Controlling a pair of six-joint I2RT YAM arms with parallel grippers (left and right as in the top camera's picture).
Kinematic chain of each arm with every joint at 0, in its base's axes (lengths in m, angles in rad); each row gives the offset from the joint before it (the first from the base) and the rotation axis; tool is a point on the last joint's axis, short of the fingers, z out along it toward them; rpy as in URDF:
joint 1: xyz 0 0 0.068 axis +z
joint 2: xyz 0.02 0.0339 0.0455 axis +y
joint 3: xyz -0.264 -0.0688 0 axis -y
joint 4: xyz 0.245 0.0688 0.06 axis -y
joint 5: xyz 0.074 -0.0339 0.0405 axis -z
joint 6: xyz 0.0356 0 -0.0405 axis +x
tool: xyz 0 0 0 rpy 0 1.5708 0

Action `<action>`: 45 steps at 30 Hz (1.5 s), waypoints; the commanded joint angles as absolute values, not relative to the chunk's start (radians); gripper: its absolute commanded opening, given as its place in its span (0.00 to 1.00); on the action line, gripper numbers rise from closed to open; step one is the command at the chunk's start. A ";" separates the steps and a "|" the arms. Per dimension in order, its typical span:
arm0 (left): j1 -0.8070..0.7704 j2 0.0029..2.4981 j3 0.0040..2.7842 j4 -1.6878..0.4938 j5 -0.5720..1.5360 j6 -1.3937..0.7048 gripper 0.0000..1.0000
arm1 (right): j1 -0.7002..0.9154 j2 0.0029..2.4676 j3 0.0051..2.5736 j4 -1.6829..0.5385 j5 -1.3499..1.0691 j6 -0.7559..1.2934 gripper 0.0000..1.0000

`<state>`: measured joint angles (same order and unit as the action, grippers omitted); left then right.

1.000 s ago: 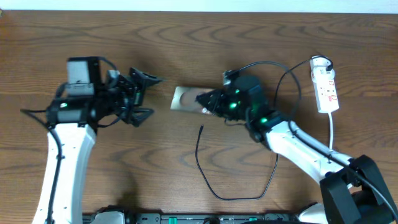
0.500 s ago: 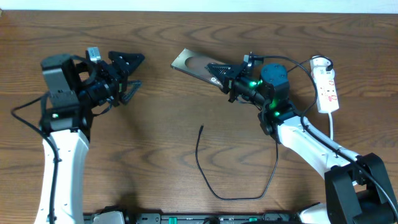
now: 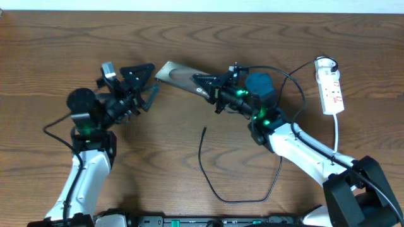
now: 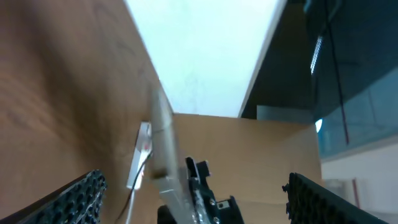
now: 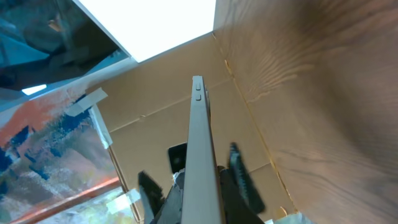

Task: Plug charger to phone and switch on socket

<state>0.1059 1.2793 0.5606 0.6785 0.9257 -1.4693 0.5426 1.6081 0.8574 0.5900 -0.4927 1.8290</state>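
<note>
1. The right gripper (image 3: 208, 90) is closed on the phone (image 3: 178, 74). One end of the phone is clamped between the fingers, and the rest is held out tilted beyond the fingertips.
2. In the right wrist view the phone (image 5: 199, 143) is seen edge-on, straight ahead of the hand. A dark finger (image 5: 241, 180) is pressed against its side.
3. The left gripper (image 3: 154, 77) is spread wide and nothing is held in it.
4. The free end of the phone is just in front of the left fingertips. Whether they touch it cannot be told.
5. In the left wrist view the two ribbed pads (image 4: 78, 198) are seen far apart at the lower corners. The phone (image 4: 165, 134) shows as a thin grey strip ahead, between them.
6. The charger (image 3: 218, 189) lies loose on the table (image 3: 252, 38), on the robot's side of the right gripper, and is held by neither hand.
7. The charger's plug tip (image 3: 205, 130) lies near the right gripper, towards the robot's base. It is apart from the phone and not plugged in.
8. The socket (image 3: 331, 88) lies well out to the far side of the right gripper, past its wrist, and farthest from the left gripper.
9. The socket's white cord (image 3: 338, 135) runs back from it towards the robot's base. Its switch is too small for its position to be told.
</note>
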 commanded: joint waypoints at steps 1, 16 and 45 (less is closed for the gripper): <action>0.076 1.274 0.543 0.690 0.873 -1.525 0.90 | 0.575 1.597 0.873 0.620 -0.430 1.843 0.01; 0.015 1.274 0.542 0.690 0.788 -1.603 0.88 | 0.663 1.597 0.873 0.639 -0.383 1.752 0.01; 0.015 1.274 0.542 0.690 0.788 -1.579 0.22 | 0.685 1.597 0.873 0.636 -0.364 1.703 0.01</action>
